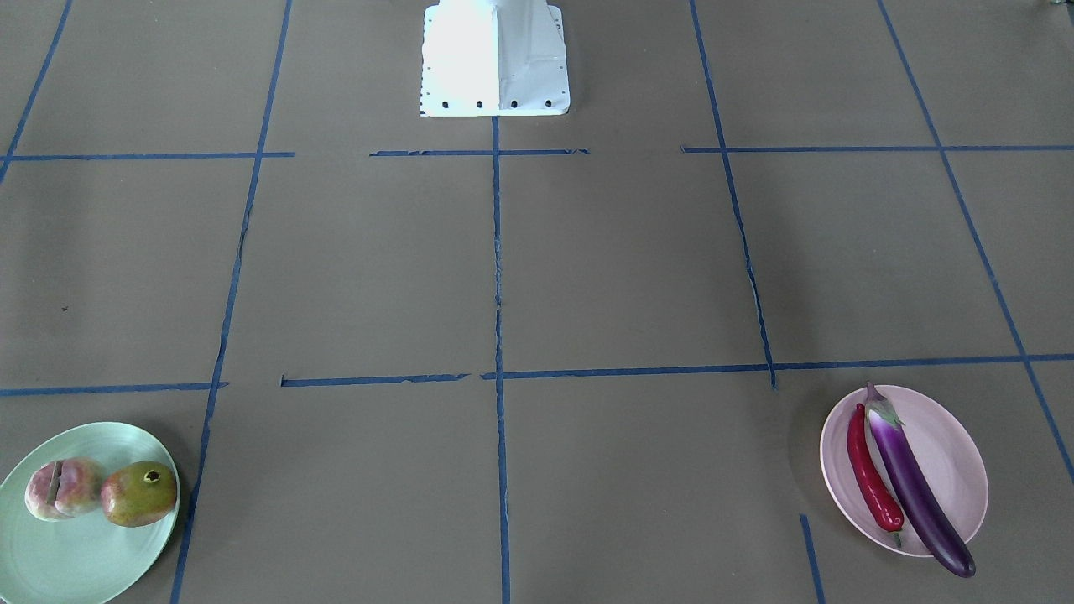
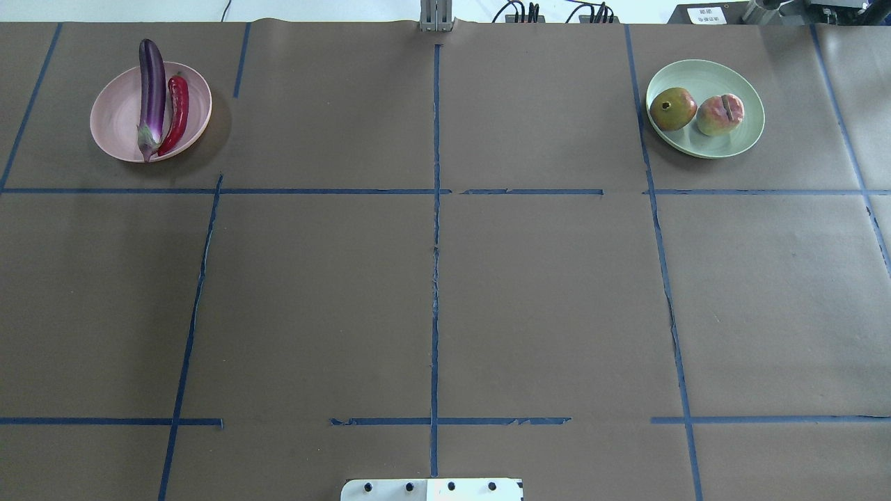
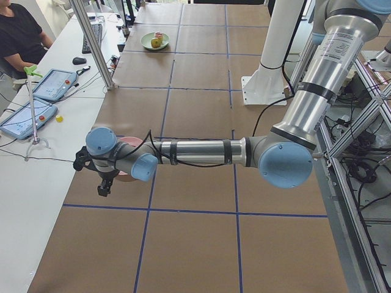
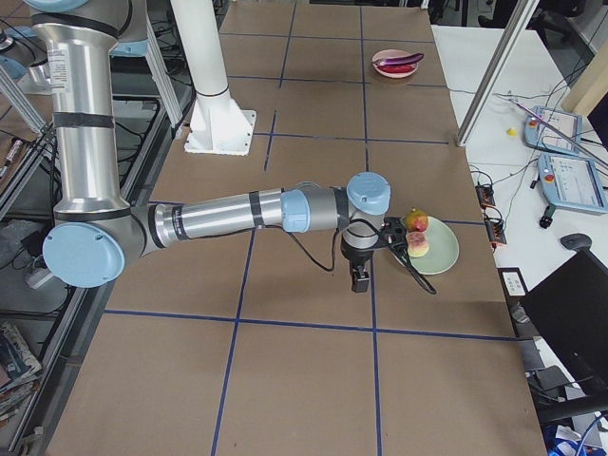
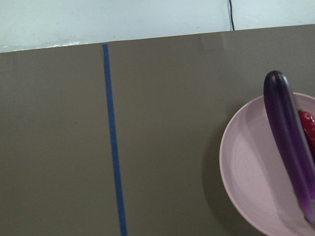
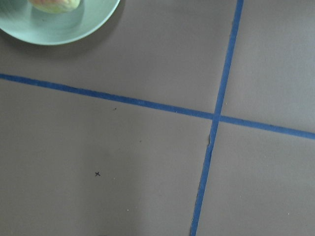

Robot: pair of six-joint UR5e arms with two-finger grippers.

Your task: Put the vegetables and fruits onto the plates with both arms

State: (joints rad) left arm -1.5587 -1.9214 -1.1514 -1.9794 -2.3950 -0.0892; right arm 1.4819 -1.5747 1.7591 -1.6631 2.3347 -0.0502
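The purple eggplant [image 1: 914,486] and the red chili pepper [image 1: 871,478] lie side by side on the pink plate [image 1: 956,453]. The grooved pale pink fruit [image 1: 59,488] and the red-green crowned fruit [image 1: 138,493] sit on the mint green plate [image 1: 75,554]. The overhead and front views show no arm. In the exterior left view my left gripper [image 3: 105,185] hangs beside the pink plate [image 3: 126,177]. In the exterior right view my right gripper [image 4: 359,277] hangs beside the mint plate [image 4: 442,252]. I cannot tell whether either gripper is open or shut. No fingers show in the wrist views.
The white base block [image 2: 431,489] stands at the table's near middle edge. Blue tape lines divide the brown table [image 2: 431,278] into squares. Side benches hold tablets [image 3: 24,116] and cables, and an operator [image 3: 18,36] sits beside the left end.
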